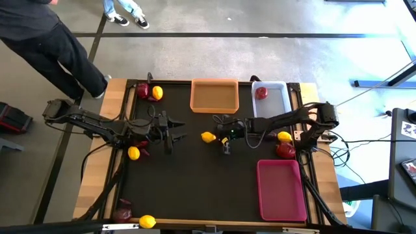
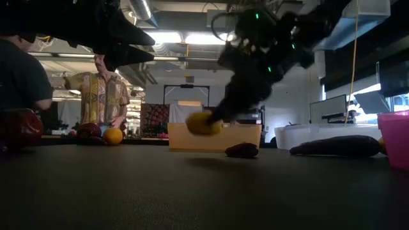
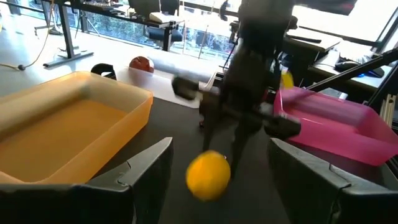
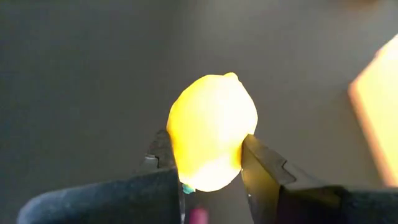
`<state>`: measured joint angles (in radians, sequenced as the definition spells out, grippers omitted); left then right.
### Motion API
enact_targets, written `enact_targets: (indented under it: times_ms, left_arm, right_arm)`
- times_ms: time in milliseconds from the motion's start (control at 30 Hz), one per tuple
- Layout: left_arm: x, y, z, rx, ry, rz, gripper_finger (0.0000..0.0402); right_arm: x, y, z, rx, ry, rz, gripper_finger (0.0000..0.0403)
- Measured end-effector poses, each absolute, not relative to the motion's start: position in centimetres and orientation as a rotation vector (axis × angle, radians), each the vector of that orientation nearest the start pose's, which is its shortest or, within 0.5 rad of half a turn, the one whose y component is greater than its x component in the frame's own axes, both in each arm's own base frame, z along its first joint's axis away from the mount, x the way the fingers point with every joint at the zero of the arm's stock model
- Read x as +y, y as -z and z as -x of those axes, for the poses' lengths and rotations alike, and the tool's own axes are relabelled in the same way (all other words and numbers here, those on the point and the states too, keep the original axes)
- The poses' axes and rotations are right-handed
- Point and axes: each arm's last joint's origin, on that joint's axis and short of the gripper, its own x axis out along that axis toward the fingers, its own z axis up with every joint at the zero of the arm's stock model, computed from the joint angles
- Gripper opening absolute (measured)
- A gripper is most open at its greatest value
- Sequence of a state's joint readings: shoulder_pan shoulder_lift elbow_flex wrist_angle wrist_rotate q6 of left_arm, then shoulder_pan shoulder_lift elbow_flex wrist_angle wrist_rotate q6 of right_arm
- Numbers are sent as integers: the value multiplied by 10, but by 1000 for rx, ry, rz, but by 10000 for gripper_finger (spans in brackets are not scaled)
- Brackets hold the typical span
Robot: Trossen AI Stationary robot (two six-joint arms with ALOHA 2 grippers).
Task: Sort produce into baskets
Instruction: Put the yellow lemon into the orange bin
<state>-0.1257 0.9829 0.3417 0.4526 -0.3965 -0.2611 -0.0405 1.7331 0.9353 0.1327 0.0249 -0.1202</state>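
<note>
Spanning a black mat [image 1: 195, 182] under office lights, three baskets [image 1: 214, 95] waited; right gripper [image 4: 211, 177] pinched one lemon [image 4: 211, 130], left gripper [image 1: 174, 130] gaped empty.

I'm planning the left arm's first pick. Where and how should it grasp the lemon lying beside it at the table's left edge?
Grip the lemon across its narrow middle, coming straight down from above. It lies on the mat and its pointed ends would slip. A dark red piece sits close beside it, so set the left hand's fingers clear of that side.

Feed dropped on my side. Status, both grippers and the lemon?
Right gripper shut on lemon, lifted mid-table. Left gripper open, empty, facing it. Orange basket just beyond; nothing between.
</note>
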Motion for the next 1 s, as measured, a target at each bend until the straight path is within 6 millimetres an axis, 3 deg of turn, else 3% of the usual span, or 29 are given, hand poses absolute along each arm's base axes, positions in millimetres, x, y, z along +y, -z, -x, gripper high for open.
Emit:
enact_targets:
  times_ms: [167,400,767,1000]
  left_arm:
    - [-14,-207,-198,146,-292,210,255]
    - [-14,-207,-198,146,-292,212,255]
    - [-14,-207,-198,143,-294,236,255]
    - [-14,-207,-198,142,-294,241,255]
  right_arm:
    - [-35,-208,-349,648,143,174,83]
    - [-87,-236,-330,628,302,145,83]
    - [-165,-227,-302,664,495,39,83]
    - [-202,-203,-297,648,573,-78,83]
